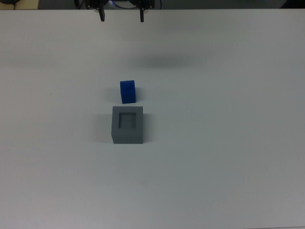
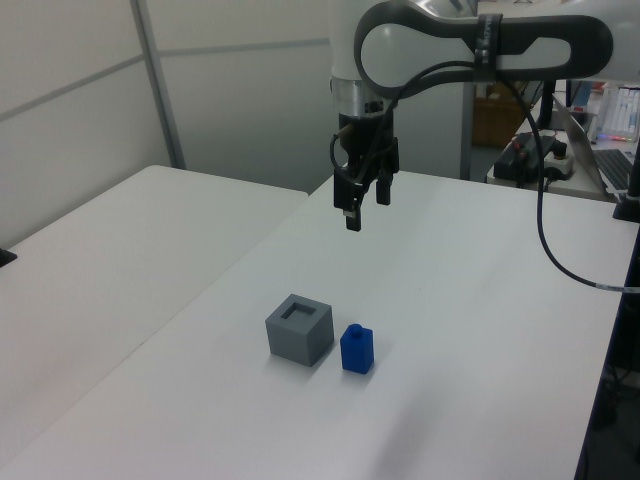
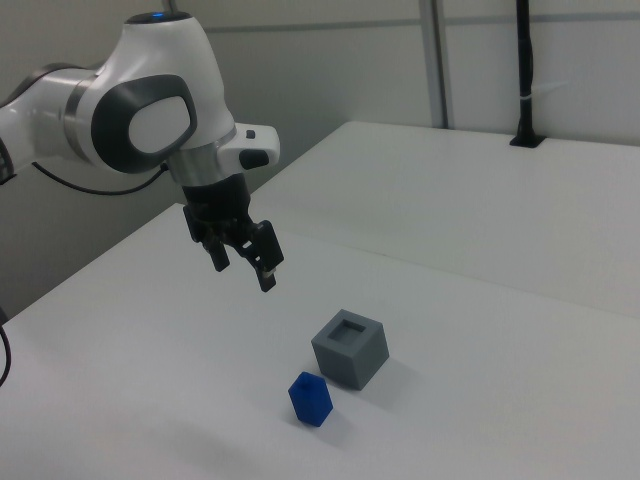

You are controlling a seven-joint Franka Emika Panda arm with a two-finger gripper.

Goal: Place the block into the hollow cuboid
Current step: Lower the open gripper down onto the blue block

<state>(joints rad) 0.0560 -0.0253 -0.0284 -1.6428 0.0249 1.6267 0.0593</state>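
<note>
In the top view, a small bright blue solid block sat on the white table just beside a matte grey hollow cuboid, at its 12 o'clock. In the left view, the black two-finger gripper hung above the table, jaws spread apart and empty, well apart from the block at the cuboid's 3 o'clock. In the right view, the block lay at the cuboid's 7 o'clock.

Blue block stands just beside grey hollow cuboid.

Arm: white robot arm cut off at the right view's left edge.
Gripper: black two-finger gripper cropped by the top view's upper edge; only fingertips show.
</note>
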